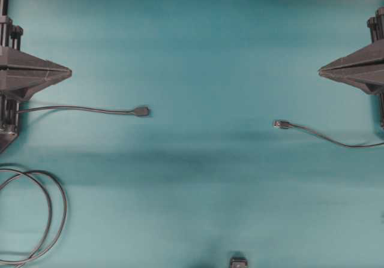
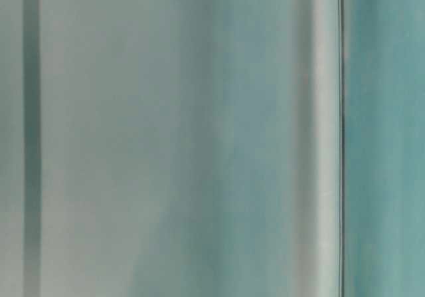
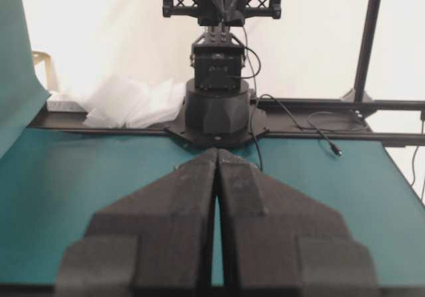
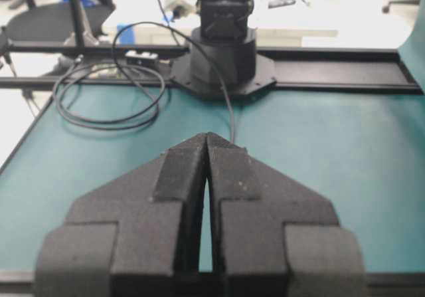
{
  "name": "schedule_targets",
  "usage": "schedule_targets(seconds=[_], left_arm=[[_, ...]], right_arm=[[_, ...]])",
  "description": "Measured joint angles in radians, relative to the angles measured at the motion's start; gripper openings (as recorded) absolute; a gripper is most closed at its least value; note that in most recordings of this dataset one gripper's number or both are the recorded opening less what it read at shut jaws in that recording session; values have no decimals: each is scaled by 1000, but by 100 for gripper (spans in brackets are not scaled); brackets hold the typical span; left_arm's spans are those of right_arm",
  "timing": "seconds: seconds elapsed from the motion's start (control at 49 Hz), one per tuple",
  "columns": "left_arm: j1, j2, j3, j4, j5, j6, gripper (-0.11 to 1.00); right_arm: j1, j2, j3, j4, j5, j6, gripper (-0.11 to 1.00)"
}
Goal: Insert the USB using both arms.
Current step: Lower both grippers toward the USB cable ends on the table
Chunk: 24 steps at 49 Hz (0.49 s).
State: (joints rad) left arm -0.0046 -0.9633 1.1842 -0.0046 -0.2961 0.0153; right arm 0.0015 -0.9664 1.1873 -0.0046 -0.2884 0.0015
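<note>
The USB plug (image 1: 281,124), a small silver tip on a thin dark cable, lies on the teal table right of centre. Its mate, the black socket end (image 1: 141,111) of a like cable, lies left of centre, facing it across a wide gap. My left gripper (image 1: 69,72) hangs shut and empty at the left edge, above and apart from the socket cable. My right gripper (image 1: 320,71) is shut and empty at the right edge. The left wrist view shows the left gripper (image 3: 218,152) with tips together and hiding the plug (image 3: 337,152). In the right wrist view the right gripper (image 4: 207,137) hides the socket end.
A looped grey cable coil (image 1: 36,220) lies at the front left corner and shows as the coil (image 4: 109,101) near the left arm's base (image 4: 224,58). A small dark block (image 1: 239,261) sits at the front edge. The table-level view is a blur.
</note>
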Motion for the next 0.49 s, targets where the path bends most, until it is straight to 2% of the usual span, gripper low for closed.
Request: schedule_targets(seconds=[0.327,0.49], left_arm=[[0,11,0,-9,3,0,4],[0,20,-21,-20,71,-25,4]], right_arm=[[5,0,2,-3,0,5,0],[3,0,-6,-3,29,21,0]])
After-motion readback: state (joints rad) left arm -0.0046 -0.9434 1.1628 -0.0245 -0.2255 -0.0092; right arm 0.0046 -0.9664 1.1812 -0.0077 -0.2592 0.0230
